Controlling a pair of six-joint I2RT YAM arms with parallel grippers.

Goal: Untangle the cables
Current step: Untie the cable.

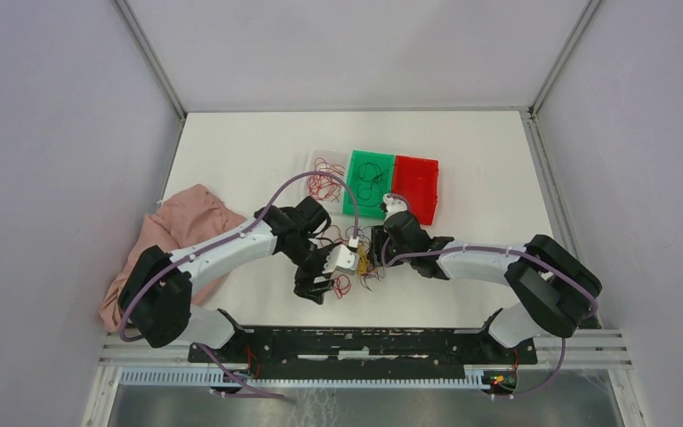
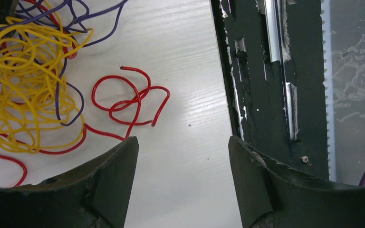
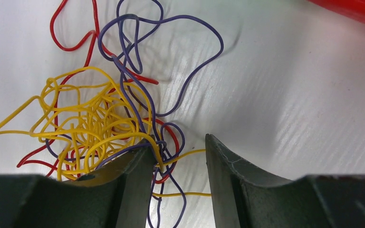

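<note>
Between spread left hand (image 2: 183, 142) and spread right hand (image 3: 178, 142): cables (image 3: 103, 127), strands crossing right's gap.

Overhead; close wrist views sharing cables (image 3: 95, 128)

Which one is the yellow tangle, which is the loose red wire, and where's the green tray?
yellow tangle (image 3: 95, 130), right wrist view, dense middle of the knot.
loose red wire (image 2: 135, 98), left wrist view, where its loops cross.
green tray (image 1: 357, 205), top external view, bare near corner of its floor.
</note>
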